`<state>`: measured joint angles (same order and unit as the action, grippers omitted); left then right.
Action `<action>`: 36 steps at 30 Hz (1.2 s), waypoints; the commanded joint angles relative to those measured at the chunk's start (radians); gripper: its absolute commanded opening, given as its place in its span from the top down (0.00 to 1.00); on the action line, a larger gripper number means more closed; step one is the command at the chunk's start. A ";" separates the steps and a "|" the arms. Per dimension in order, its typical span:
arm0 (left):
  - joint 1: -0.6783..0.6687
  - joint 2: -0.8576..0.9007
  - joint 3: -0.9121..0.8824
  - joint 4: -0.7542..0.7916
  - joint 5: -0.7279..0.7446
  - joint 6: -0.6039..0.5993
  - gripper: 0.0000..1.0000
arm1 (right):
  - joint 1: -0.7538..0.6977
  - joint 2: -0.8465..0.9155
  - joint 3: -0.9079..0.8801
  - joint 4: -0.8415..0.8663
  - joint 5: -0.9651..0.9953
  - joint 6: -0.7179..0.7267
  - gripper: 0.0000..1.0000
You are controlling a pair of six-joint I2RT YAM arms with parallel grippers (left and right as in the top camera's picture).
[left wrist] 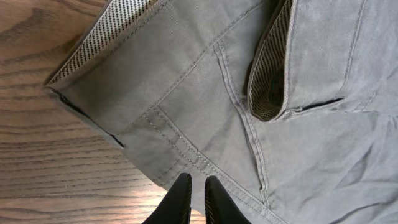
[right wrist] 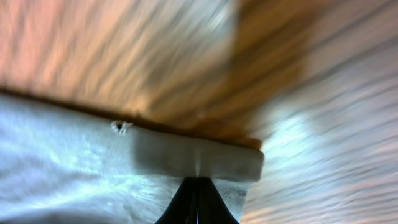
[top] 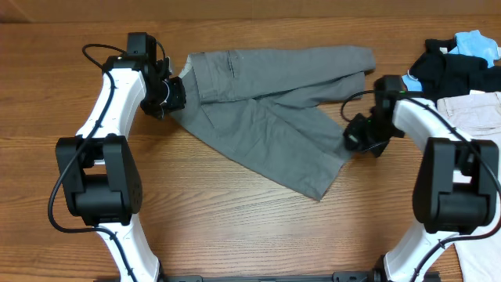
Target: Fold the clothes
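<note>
The clothes, a pair of grey trousers (top: 266, 117), lie spread across the middle of the table, waistband to the left and legs to the right. My left gripper (top: 171, 100) sits at the waistband end. In the left wrist view its fingertips (left wrist: 181, 183) stand a narrow gap apart over the trousers' (left wrist: 186, 93) stitched edge, with nothing pinched between them. My right gripper (top: 354, 141) is at the end of the nearer leg. The right wrist view is blurred, but the right gripper (right wrist: 199, 182) is shut on the grey fabric (right wrist: 74, 162) near its hem.
A heap of black (top: 446, 74) and light-blue (top: 473, 43) garments lies at the far right, with pale beige trousers (top: 473, 110) beside it under the right arm. Bare wooden table (top: 235, 211) runs along the front.
</note>
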<state>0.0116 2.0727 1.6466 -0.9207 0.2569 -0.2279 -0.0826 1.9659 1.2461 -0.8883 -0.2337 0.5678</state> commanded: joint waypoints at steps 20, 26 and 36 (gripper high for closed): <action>-0.006 -0.006 0.019 -0.003 -0.002 0.011 0.82 | -0.056 -0.083 0.477 -0.431 0.050 -0.098 0.96; -0.006 -0.006 0.019 -0.018 -0.001 0.011 0.88 | 0.102 -0.134 0.474 -0.573 0.077 -0.153 0.96; -0.005 -0.006 0.019 -0.043 -0.002 0.011 0.83 | 0.421 -0.158 0.202 -0.472 0.217 0.115 0.96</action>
<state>0.0116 2.0727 1.6470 -0.9581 0.2565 -0.2283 0.2775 1.8469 1.5372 -1.4010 -0.0830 0.5568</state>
